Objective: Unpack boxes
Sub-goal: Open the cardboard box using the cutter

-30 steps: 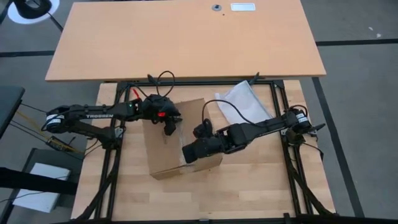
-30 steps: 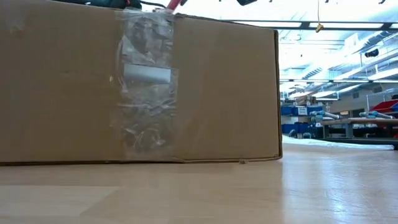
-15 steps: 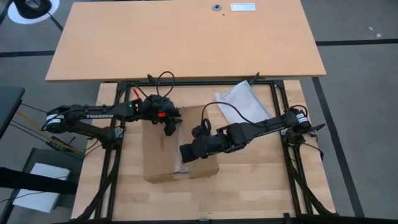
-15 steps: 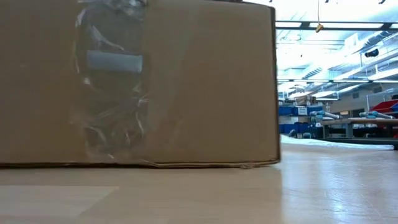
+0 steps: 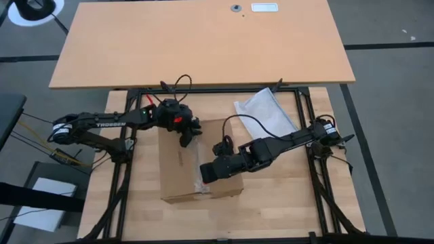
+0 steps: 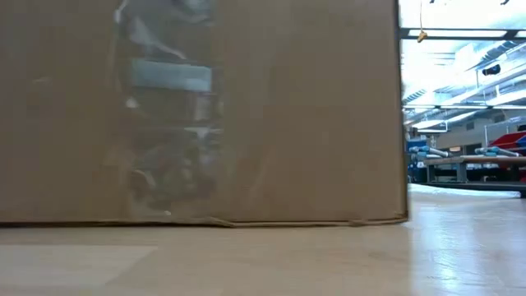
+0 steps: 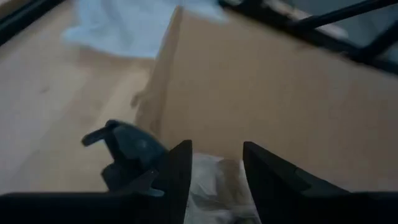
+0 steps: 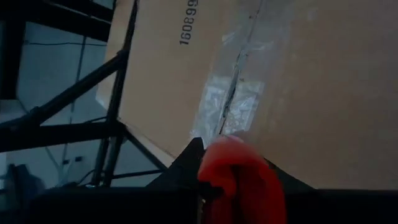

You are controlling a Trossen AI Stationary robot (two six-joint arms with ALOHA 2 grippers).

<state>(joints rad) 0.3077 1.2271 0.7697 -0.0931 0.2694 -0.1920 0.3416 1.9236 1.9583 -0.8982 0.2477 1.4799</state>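
Box: a plain brown cardboard box point(image 5: 196, 163) lies flat on the wooden table point(image 5: 271, 203), between the two arms and under both grippers; its top is closed along a middle seam

Tape: a clear tape strip point(image 8: 231, 102) runs over that seam, just ahead of the right gripper's fingers; another crinkled clear patch point(image 6: 168, 123) covers the side of the box that fills the low view

Left gripper: the left gripper point(image 5: 186, 135) sits over the far edge of the box top, reaching in from the left side of the table; in its wrist view the two dark fingers point(image 7: 177, 171) stand apart with a gap between them, pointing down at the cardboard with crinkled clear tape showing in the gap; nothing can be seen clamped between them

Right gripper: the right gripper point(image 5: 203, 174) lies low across the near right part of the box top, its arm stretched in from the right; a red piece point(image 8: 239, 180) sits at its tip just above the cardboard, and the fingers look nearly closed, but whether they pinch anything cannot be told

Sheet: a flat white sheet point(image 5: 266, 112) lies on the table beyond the right gripper, near the far right corner of the black frame point(image 5: 298, 108), apart from the box

Lettering: a printed number point(image 8: 190, 23) on the box top, ahead of the right gripper and to one side of the seam

Behind: a large bare desk point(image 5: 203, 41) stands past the table, well beyond both grippers
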